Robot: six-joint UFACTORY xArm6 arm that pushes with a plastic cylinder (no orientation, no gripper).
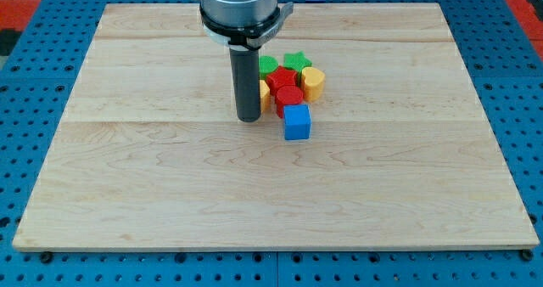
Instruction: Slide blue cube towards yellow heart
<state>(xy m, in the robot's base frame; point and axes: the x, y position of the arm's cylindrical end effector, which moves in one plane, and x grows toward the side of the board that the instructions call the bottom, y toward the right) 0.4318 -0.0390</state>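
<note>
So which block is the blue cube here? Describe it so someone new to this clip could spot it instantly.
Start at the wooden board and find the tight cluster of coloured blocks just above its centre, to the right of my tip. The blue cube sits at the cluster's bottom edge, right under a red block. It is the only blue piece on the board, and the block nearest the view's bottom.

Arm comes in from the view's top, metal wrist collar above, straight dark rod hanging vertical below it. My tip [249,118] sits down on the surface, slightly left of centre.
</note>
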